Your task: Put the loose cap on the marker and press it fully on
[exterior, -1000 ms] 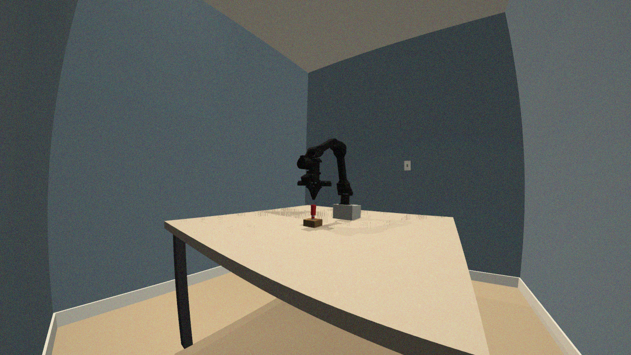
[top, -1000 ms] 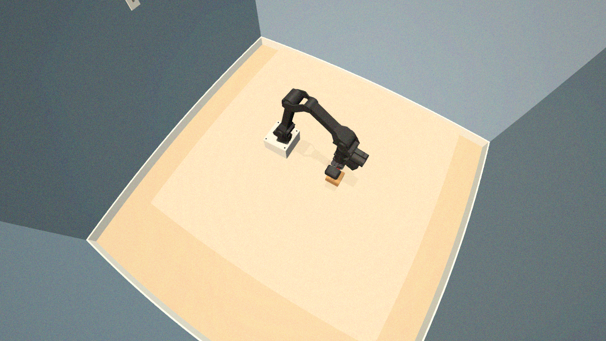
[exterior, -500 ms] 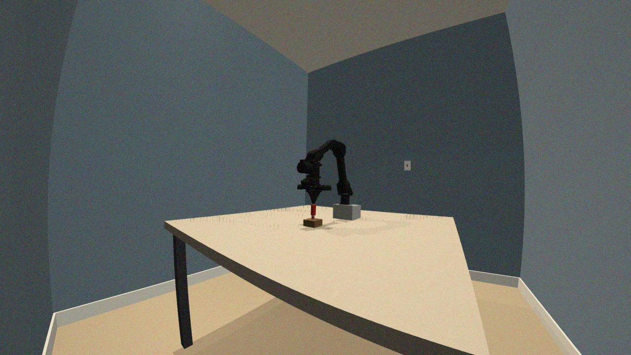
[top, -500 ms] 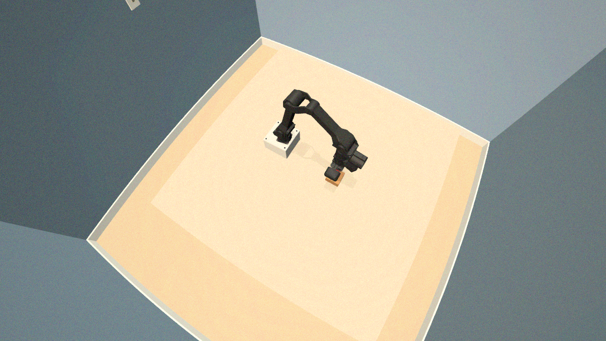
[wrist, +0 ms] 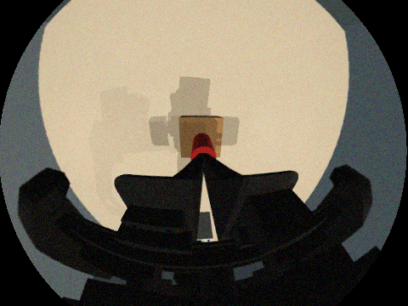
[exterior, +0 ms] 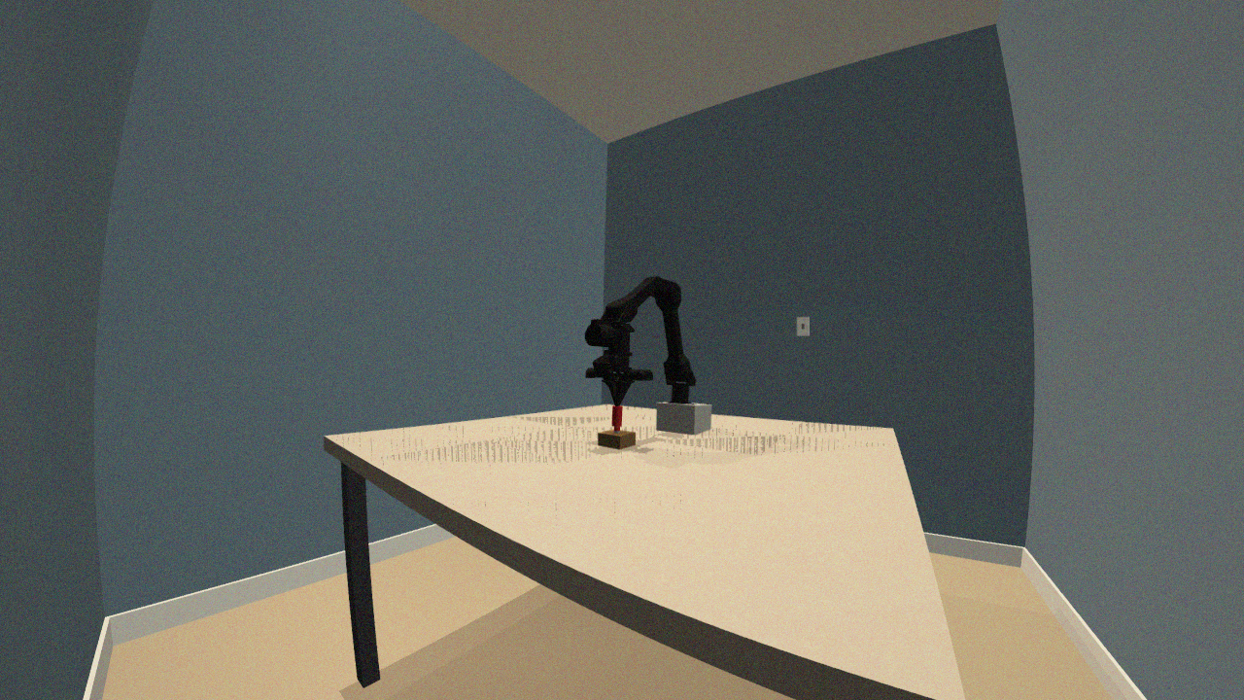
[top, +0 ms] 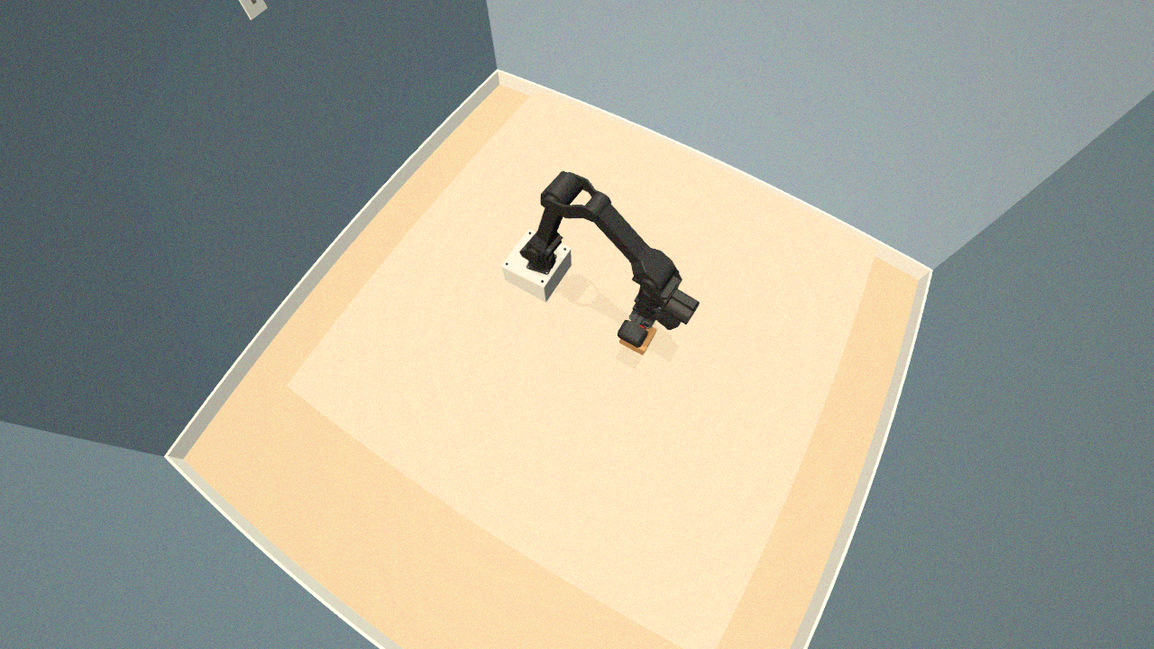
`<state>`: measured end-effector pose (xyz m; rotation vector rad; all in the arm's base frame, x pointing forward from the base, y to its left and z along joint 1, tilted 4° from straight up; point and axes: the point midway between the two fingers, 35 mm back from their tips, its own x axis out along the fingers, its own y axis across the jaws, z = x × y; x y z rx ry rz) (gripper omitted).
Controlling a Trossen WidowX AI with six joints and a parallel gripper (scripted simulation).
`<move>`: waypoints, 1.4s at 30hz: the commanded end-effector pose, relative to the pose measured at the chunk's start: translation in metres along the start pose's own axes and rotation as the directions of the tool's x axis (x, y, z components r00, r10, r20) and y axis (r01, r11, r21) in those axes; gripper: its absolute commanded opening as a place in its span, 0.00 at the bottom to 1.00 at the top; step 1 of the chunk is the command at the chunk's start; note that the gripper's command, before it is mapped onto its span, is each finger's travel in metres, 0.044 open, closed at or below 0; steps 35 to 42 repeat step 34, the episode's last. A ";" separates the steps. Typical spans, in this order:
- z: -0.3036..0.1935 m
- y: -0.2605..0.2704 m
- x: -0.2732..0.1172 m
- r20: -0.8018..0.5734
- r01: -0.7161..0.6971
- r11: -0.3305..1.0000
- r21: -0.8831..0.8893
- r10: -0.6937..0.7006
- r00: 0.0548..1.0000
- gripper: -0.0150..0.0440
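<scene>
The red cap sits upright on top of the marker, over the brown holder block. The marker itself is almost wholly hidden; only a short bit below the cap may show in the exterior view. My gripper points straight down and is shut, with nothing between its fingers. Its closed fingertips are at the top of the cap and seem to touch it. In the top view the arm hides most of the cap. Whether the cap is fully down cannot be told.
The arm's pale base box stands on the table behind the holder block. The arm arches from it over to the block. The table's near edge runs across the front in the exterior view.
</scene>
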<state>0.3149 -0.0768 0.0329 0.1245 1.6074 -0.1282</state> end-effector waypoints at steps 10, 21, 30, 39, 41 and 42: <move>0.002 0.000 -0.081 0.002 0.000 1.000 0.000 0.000 1.000 0.25; 0.001 0.000 -0.090 0.001 0.000 1.000 0.000 0.000 1.000 0.52; 0.001 0.000 -0.090 0.001 0.000 1.000 0.000 0.000 1.000 0.92; 0.001 0.000 -0.090 0.001 0.000 1.000 0.000 0.000 1.000 1.00; 0.001 0.000 -0.090 0.001 0.000 1.000 0.000 0.000 1.000 1.00; 0.001 0.000 -0.090 0.001 0.000 1.000 0.000 0.000 1.000 1.00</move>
